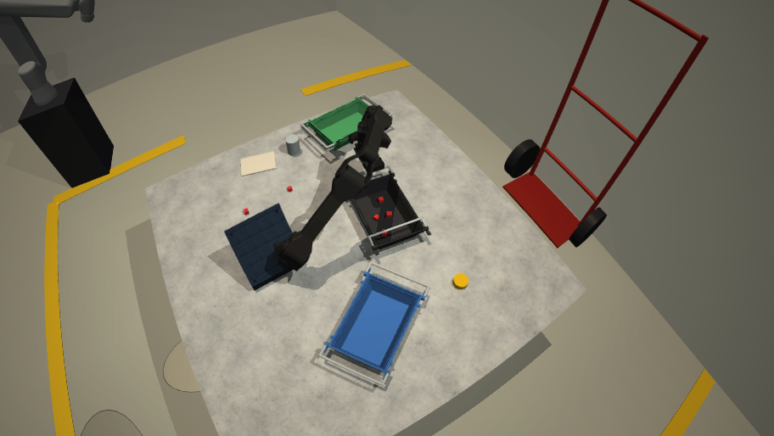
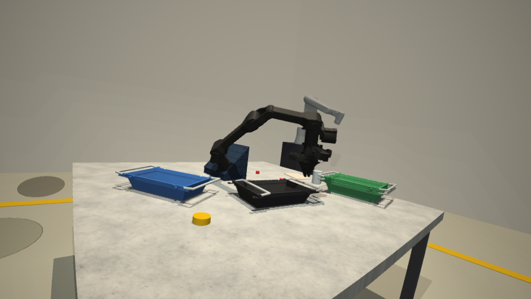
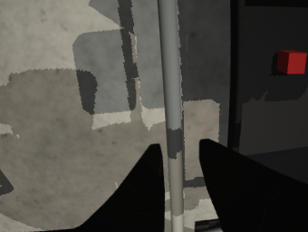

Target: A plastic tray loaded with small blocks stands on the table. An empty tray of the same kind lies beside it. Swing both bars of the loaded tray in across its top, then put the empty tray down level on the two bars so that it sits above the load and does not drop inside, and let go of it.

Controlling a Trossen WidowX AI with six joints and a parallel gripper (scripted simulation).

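From left to right in the top view, a gray arm [image 1: 20,40] [image 2: 322,106] stands on a black pedestal [image 1: 70,132] [image 2: 290,153]; then comes a dark blue slanted block [image 1: 255,237] [image 2: 239,159] near two loose red blocks [image 1: 245,211] [image 2: 257,172]. A cream card [image 1: 258,163] [image 2: 294,175] and gray cylinder [image 1: 292,146] [image 2: 317,177] precede the empty green tray [image 1: 339,127] [image 2: 354,187] and empty blue tray [image 1: 373,321] [image 2: 163,185], their bars outward. The black tray [image 1: 401,201] [image 2: 278,200] [image 3: 236,91] holds red blocks [image 1: 389,214] [image 3: 293,62]; one bar [image 1: 395,227] [image 2: 253,186] lies across its top, while the other bar [image 2: 304,184] [image 3: 169,68] sits outside its rim. Above that outer bar hangs the gripper [image 1: 376,164] [image 2: 306,175] [image 3: 179,151], fingertips slightly apart, clamping nothing. Farther right are a yellow disc [image 1: 460,280] [image 2: 201,219] and a red hand truck [image 1: 541,208]
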